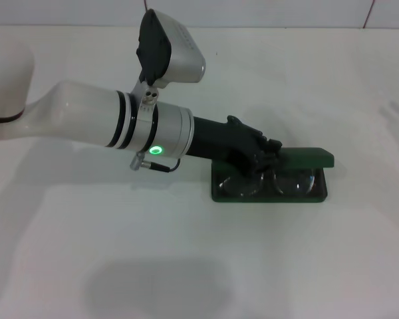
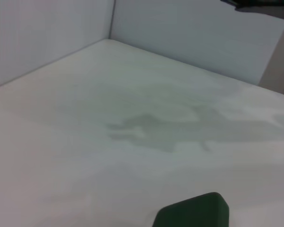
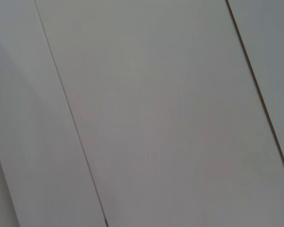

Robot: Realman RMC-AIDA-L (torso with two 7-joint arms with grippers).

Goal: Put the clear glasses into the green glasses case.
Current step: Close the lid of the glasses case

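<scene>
Your left gripper (image 1: pixel 265 157) sits over the open green glasses case (image 1: pixel 319 194) right of centre, clear glasses (image 1: pixel 269 183) already inside, finger spread unreadable — next, lift away cleanly, then close the lid.

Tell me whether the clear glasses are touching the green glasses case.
Touching. The head view shows the clear glasses lying inside the open green glasses case, resting on its lining, with the left gripper right above them.
</scene>
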